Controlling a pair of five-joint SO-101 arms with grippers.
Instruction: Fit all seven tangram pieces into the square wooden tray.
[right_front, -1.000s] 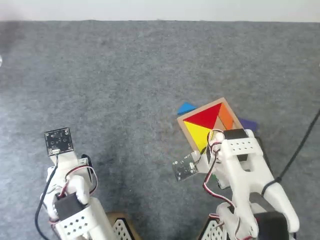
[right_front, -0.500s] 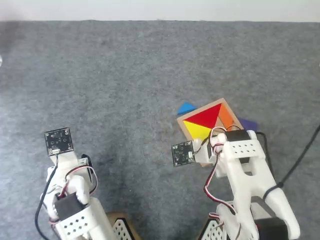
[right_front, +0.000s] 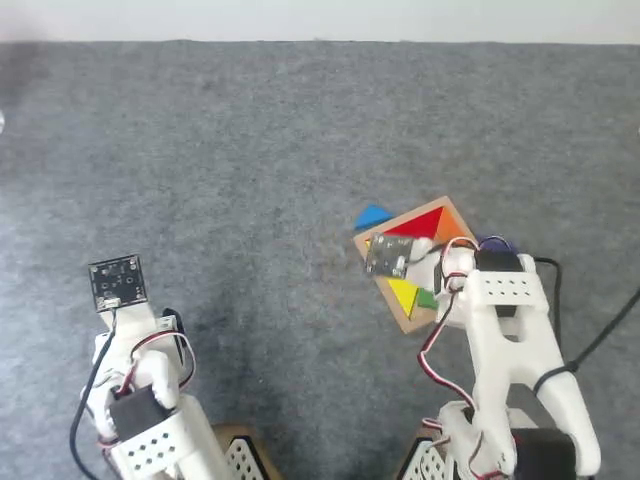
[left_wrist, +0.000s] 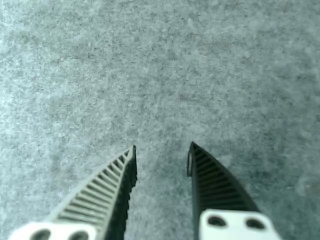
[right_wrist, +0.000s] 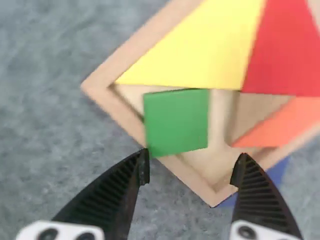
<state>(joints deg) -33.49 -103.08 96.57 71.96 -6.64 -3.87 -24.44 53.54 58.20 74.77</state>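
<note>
Scene: two white robot arms side by side on a grey carpet-like tabletop (right_front: 250, 130), seen from above
Tray: the square wooden tray (right_wrist: 115, 102) lies corner-on in front of the right arm, which reaches over it
Pieces inside: a large yellow triangle (right_wrist: 200, 55) and a large red triangle (right_wrist: 292, 50) meet along one edge, with an orange parallelogram (right_wrist: 280, 127) just beside the red one
Green square: the green square (right_wrist: 176, 121) sits just under the yellow triangle, and one corner appears to ride over the tray's rim rather than lying flat
Pieces outside: a blue piece (right_front: 372, 215) is against the tray's far left edge, and a purple piece (right_front: 497, 244) pokes out on the tray's right side
Right claw: the right claw (right_wrist: 191, 169) hangs above the tray's near corner, spread wide and holding nothing
Left claw: the left claw (left_wrist: 161, 154) is well apart from the tray over bare tabletop, parted and empty
Step in hand: probably seating the green square, with about half the puzzle filled
Next move: likely a gentle nudge to drop the square inside the rim, without shifting the yellow triangle, before fetching the blue or purple piece
</note>
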